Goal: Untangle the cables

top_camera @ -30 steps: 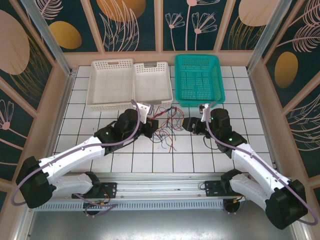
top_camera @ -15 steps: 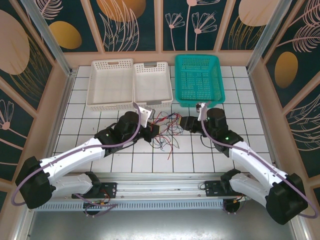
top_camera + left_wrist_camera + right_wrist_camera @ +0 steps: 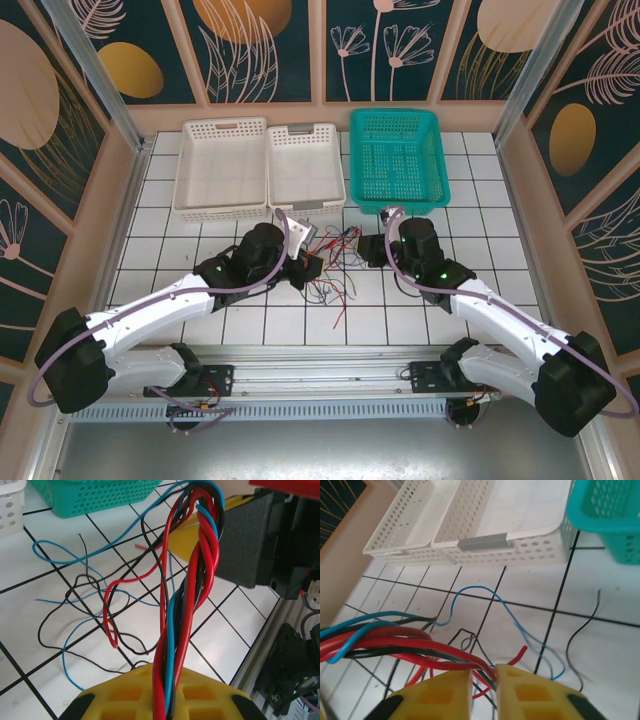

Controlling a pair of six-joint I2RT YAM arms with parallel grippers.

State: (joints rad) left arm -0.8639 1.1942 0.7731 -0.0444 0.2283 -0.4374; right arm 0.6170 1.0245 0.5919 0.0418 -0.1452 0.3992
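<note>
- The left claw [image 3: 311, 263] is shut, its yellow fingers [image 3: 125, 697] clamped on a twisted bundle of red, blue and black cables [image 3: 186, 605].
- The right claw [image 3: 372, 247] is pinched on the other end of the same bundle, with only a narrow slit left between its two pads, as seen from the right wrist [image 3: 484, 680].
- The bundle is stretched between the two claws, which face each other near the middle of the tabletop [image 3: 480, 230].
- Loose strands are spread in loops on the white tiles below and between the claws; a thin blue strand and a thin black strand curl out towards the baskets.
- Two white perforated baskets [image 3: 225, 165] are set side by side, touching, along the far edge of the tabletop.
- A teal basket [image 3: 396, 158] is placed just to the right of them, beyond the right claw.
</note>
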